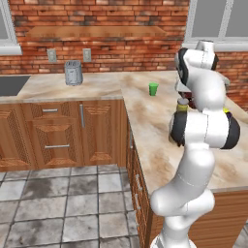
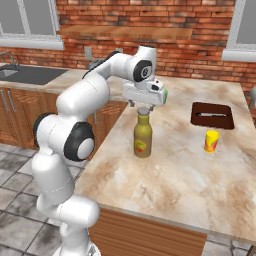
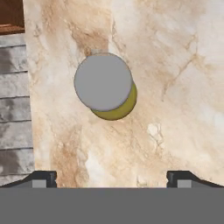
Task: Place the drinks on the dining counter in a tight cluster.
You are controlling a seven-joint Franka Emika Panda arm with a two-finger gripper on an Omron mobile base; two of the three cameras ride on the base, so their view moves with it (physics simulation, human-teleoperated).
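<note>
Hovering wide near the bottle: watch the cap

Your jaws (image 2: 144, 106) stand wide open, above and off to one side of the grey cap of the big olive-yellow bottle (image 2: 142, 135), gripping nothing. From the hand view the cap sits off-centre, toward the upper left of the gap between the fingertips (image 3: 43, 178), so you are not squarely over it.

The bottle stands upright on the beige counter (image 2: 200, 175), fairly near its edge on the side facing the tiled floor. That is your main risk: come down misaligned and one finger could land on the cap or shove the shoulder, tipping a tall, narrow bottle toward that drop.

A small yellow cup (image 2: 212, 141) stands well apart to the right, and a dark tray (image 2: 212, 116) beyond it; neither crowds you. The green cup (image 1: 153, 89) is farther back. The yellow and green cups are the other drinks, so you have them to cluster with.
</note>
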